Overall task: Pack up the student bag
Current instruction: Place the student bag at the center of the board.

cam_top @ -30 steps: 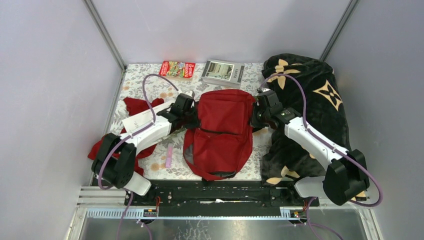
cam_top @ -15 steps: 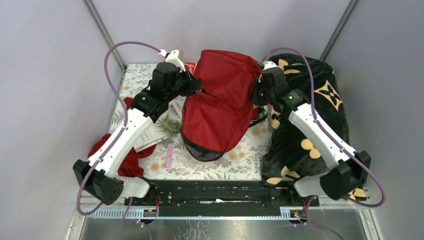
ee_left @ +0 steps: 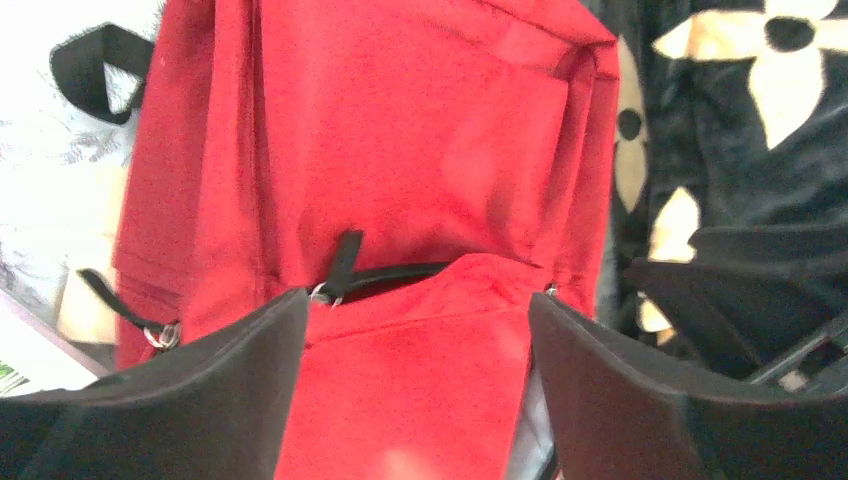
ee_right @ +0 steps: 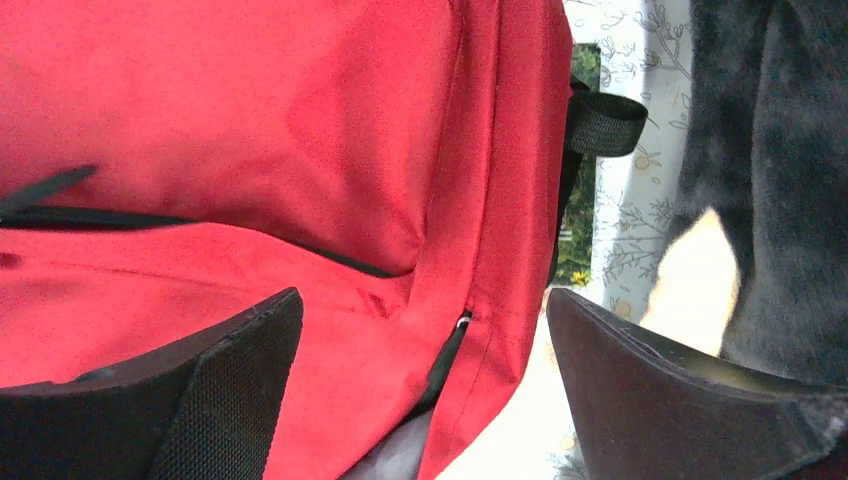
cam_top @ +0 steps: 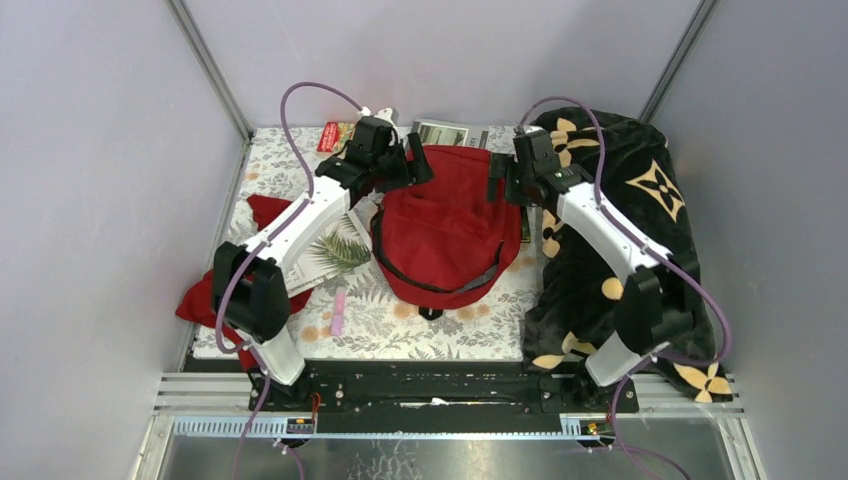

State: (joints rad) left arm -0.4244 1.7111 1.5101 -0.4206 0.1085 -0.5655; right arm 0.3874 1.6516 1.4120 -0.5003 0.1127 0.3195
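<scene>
The student bag [cam_top: 440, 225], dark red with black zippers, lies slumped on the flowered table between my two arms. Its grey-lined opening faces the near edge. My left gripper [cam_top: 408, 168] hovers open over the bag's far left corner. My right gripper [cam_top: 498, 186] hovers open over its far right corner. In the left wrist view the bag [ee_left: 400, 150] fills the space under the open gripper [ee_left: 415, 390], with nothing pinched. The right wrist view shows the bag's side seam and zipper [ee_right: 250, 120] below the wide-open gripper [ee_right: 425, 390].
A black blanket with tan flowers [cam_top: 640, 200] covers the right side. A red cloth [cam_top: 268, 213] and a fern-print booklet [cam_top: 320, 255] lie left of the bag, and a pink stick [cam_top: 339, 312] lies nearer. A red box [cam_top: 335, 135] and a grey book [cam_top: 440, 131] sit at the back.
Both grippers held the bag raised and upright, then opened. The bag has dropped and slumped onto the table, and both arms have risen over its far corners.
</scene>
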